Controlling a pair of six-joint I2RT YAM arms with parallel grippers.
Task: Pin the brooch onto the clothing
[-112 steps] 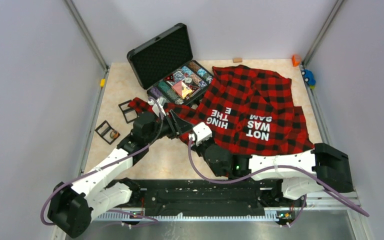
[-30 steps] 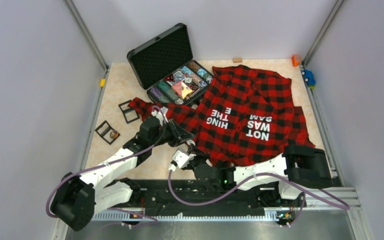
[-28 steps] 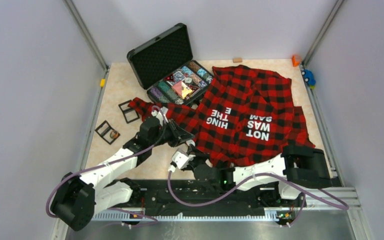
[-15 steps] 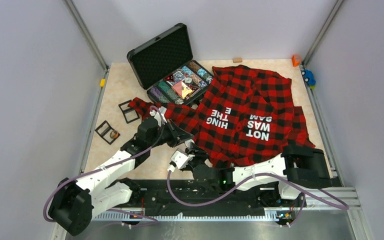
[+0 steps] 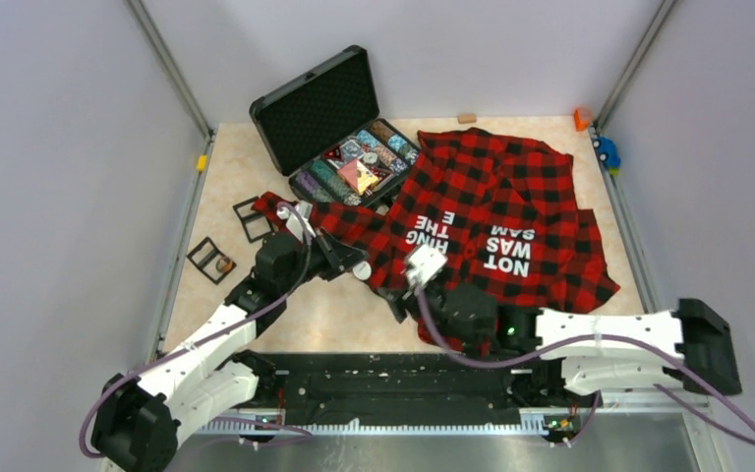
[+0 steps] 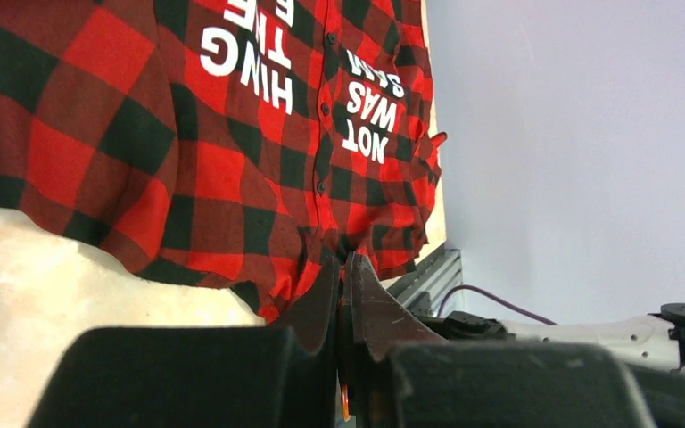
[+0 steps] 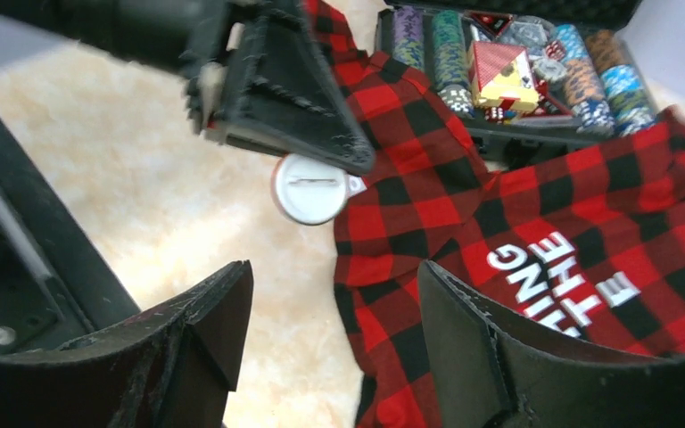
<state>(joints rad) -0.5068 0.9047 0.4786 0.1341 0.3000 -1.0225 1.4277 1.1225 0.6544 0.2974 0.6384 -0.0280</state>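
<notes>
White brooch point(image 7: 310, 189) in left gripper point(image 6: 346, 263), pin-back facing right gripper point(image 7: 334, 272).

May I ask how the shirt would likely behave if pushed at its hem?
Probably floppy: the shirt lies rumpled, with folds along its hem, so a push would likely bunch it rather than slide it. Lifted at one spot, it would probably drape.

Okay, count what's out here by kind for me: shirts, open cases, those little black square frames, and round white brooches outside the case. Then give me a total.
Checked shirt: 1
Open black case: 1
Black square frames: 2
Round white brooch: 1
Total: 5
</notes>
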